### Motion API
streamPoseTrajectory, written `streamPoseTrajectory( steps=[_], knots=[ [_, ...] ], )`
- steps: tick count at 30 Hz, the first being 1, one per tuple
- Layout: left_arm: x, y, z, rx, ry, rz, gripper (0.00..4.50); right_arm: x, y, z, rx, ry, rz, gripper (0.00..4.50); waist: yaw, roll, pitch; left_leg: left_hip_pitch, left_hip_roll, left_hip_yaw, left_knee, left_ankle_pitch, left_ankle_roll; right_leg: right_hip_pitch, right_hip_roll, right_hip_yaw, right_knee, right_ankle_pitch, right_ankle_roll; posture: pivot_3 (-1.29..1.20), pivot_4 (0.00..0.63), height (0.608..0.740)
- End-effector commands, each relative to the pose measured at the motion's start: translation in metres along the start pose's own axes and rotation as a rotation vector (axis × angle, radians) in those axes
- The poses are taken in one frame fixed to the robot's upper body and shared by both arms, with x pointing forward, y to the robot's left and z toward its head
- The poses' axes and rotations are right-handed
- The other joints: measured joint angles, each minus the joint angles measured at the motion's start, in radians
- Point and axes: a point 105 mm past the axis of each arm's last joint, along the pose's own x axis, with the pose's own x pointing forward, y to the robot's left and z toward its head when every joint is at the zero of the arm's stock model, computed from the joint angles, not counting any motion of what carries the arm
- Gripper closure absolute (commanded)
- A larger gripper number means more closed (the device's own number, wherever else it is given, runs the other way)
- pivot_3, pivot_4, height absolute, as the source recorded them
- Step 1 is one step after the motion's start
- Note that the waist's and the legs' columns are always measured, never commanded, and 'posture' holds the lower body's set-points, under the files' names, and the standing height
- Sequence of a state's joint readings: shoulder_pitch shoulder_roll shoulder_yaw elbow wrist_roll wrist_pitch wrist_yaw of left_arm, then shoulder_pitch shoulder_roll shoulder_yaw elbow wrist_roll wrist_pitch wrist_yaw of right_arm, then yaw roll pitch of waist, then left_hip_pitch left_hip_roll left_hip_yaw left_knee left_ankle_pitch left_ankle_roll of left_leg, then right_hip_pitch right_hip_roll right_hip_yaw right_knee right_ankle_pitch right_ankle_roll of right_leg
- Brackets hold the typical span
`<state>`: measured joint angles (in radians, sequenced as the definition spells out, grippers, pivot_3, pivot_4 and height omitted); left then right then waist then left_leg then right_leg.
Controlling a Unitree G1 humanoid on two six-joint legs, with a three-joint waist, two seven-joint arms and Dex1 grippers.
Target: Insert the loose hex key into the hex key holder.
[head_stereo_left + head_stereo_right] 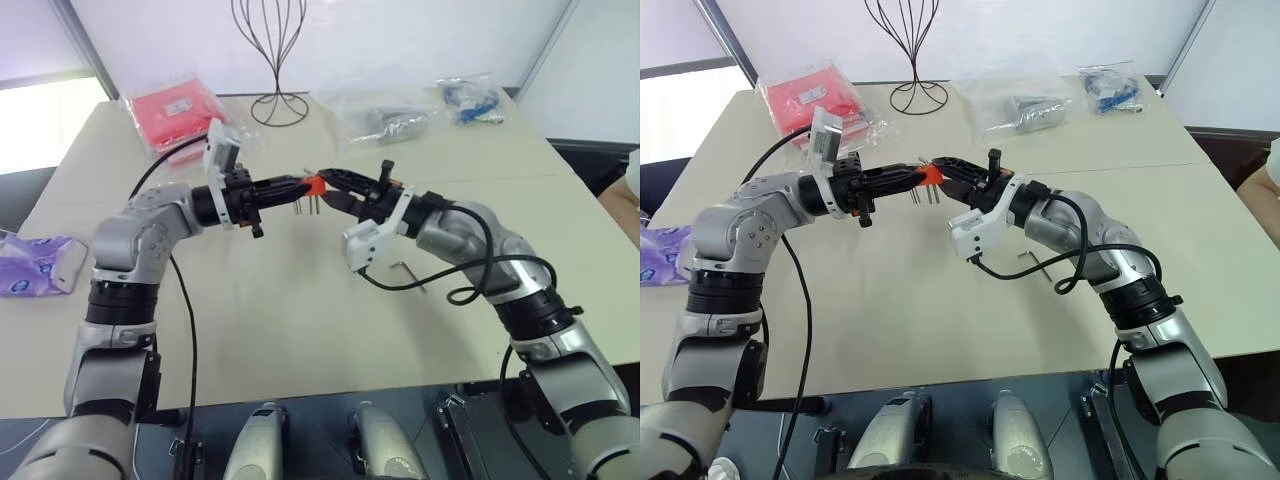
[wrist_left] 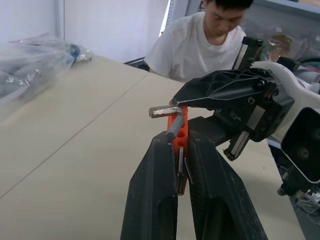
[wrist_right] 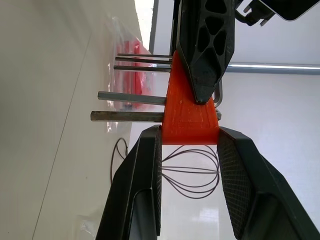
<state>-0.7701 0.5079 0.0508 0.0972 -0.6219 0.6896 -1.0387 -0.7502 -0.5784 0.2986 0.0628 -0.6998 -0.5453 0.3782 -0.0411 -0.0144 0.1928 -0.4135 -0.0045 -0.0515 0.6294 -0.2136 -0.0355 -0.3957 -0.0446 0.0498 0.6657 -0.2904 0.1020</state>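
The hex key holder (image 1: 314, 185), a small orange block with several dark keys sticking out of it, hangs in the air above the middle of the beige table (image 1: 300, 320). My left gripper (image 1: 299, 186) reaches in from the left and is shut on one end of it (image 2: 181, 131). My right gripper (image 1: 330, 184) comes from the right and is shut on the other end (image 3: 190, 115). The two sets of fingertips almost meet at the block. The loose hex key (image 1: 404, 269), thin and L-shaped, lies flat on the table under my right forearm, with nothing touching it.
Red plastic-wrapped packets (image 1: 172, 110) lie at the back left, with a wire stand (image 1: 275, 100) beside them. Clear bags (image 1: 385, 115) and a blue-filled bag (image 1: 470, 100) sit at the back right. A purple pack (image 1: 35, 262) lies at the left edge. A person (image 2: 200, 42) sits beyond the table.
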Motion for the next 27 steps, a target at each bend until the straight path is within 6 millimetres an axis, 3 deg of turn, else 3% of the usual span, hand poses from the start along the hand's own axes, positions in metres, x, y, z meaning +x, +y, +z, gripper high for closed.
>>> streamPoseTrajectory(
  steps=[1, 6, 7, 12, 16, 18, 20, 22, 25, 27],
  knots=[
    [0.000, 0.001, 0.002, 0.017, 0.002, 0.015, 4.49, 0.002, -0.030, 0.006, -0.033, -0.031, -0.098, 3.46, 0.000, 0.000, 0.000, 0.000, 0.000, 0.000, 0.000, 0.000, 0.000, 0.000, 0.000, 0.000, 0.000, 0.000, 0.000, 0.00, 0.150, 0.740],
    [0.001, 0.002, 0.003, 0.023, -0.002, 0.025, 4.49, 0.002, -0.030, 0.006, -0.019, -0.028, -0.093, 3.46, 0.000, 0.000, 0.000, 0.000, 0.000, 0.000, 0.000, 0.000, 0.000, 0.000, 0.000, 0.000, 0.000, 0.000, 0.000, 0.00, 0.150, 0.740],
    [0.001, 0.002, 0.003, 0.024, -0.003, 0.026, 4.50, 0.002, -0.030, 0.006, -0.018, -0.029, -0.092, 2.44, -0.001, 0.000, 0.000, 0.000, 0.000, 0.000, 0.000, 0.000, 0.000, 0.000, 0.000, 0.000, 0.000, 0.000, 0.000, 0.00, 0.150, 0.740],
    [0.001, 0.003, 0.004, 0.032, -0.006, 0.035, 4.50, 0.002, -0.028, 0.007, -0.041, -0.030, -0.072, 0.05, 0.000, 0.000, 0.000, 0.000, 0.000, 0.000, 0.000, 0.000, 0.000, 0.000, 0.000, 0.000, 0.000, 0.000, 0.000, 0.00, 0.150, 0.740],
    [0.000, 0.003, 0.003, 0.050, 0.003, 0.043, 4.50, -0.005, -0.023, 0.005, -0.037, -0.026, -0.022, 0.05, 0.001, 0.000, 0.000, 0.000, 0.000, 0.000, 0.000, 0.000, 0.000, 0.000, 0.000, 0.000, 0.000, 0.000, 0.000, 0.00, 0.150, 0.740],
    [-0.001, 0.004, 0.004, 0.083, 0.015, 0.050, 4.50, -0.016, -0.019, -0.015, 0.043, 0.066, 0.040, 0.05, 0.002, 0.000, 0.000, 0.000, 0.000, 0.000, 0.000, 0.000, 0.000, 0.000, 0.000, 0.000, 0.000, 0.000, 0.000, 0.00, 0.150, 0.740],
    [-0.001, 0.004, 0.004, 0.119, 0.030, 0.055, 4.50, -0.030, -0.016, -0.039, 0.300, 0.206, 0.076, 0.05, 0.004, 0.000, 0.000, 0.000, 0.000, 0.000, 0.000, 0.000, 0.000, 0.000, 0.000, 0.000, 0.000, 0.000, 0.000, 0.00, 0.150, 0.740],
    [-0.002, 0.004, 0.004, 0.141, 0.039, 0.055, 4.50, -0.044, -0.011, -0.051, 0.586, 0.307, 0.139, 0.05, 0.005, 0.000, 0.000, 0.000, 0.000, -0.001, 0.000, 0.000, 0.000, 0.001, 0.000, 0.000, 0.000, 0.000, 0.000, 0.00, 0.150, 0.740],
    [-0.003, 0.004, 0.004, 0.150, 0.040, 0.053, 4.50, -0.061, -0.004, -0.051, 0.788, 0.374, 0.273, 0.05, 0.007, 0.000, 0.000, 0.000, 0.000, -0.001, 0.000, 0.000, 0.000, 0.001, 0.000, -0.001, 0.000, 0.000, 0.000, 0.00, 0.150, 0.740],
    [-0.003, 0.003, 0.004, 0.160, 0.043, 0.050, 4.50, -0.079, 0.003, -0.040, 0.972, 0.391, 0.447, 0.05, 0.007, 0.000, 0.000, 0.000, 0.000, -0.002, 0.000, 0.000, 0.000, 0.001, 0.000, -0.001, 0.000, 0.000, 0.000, 0.00, 0.150, 0.740]
  ],
)
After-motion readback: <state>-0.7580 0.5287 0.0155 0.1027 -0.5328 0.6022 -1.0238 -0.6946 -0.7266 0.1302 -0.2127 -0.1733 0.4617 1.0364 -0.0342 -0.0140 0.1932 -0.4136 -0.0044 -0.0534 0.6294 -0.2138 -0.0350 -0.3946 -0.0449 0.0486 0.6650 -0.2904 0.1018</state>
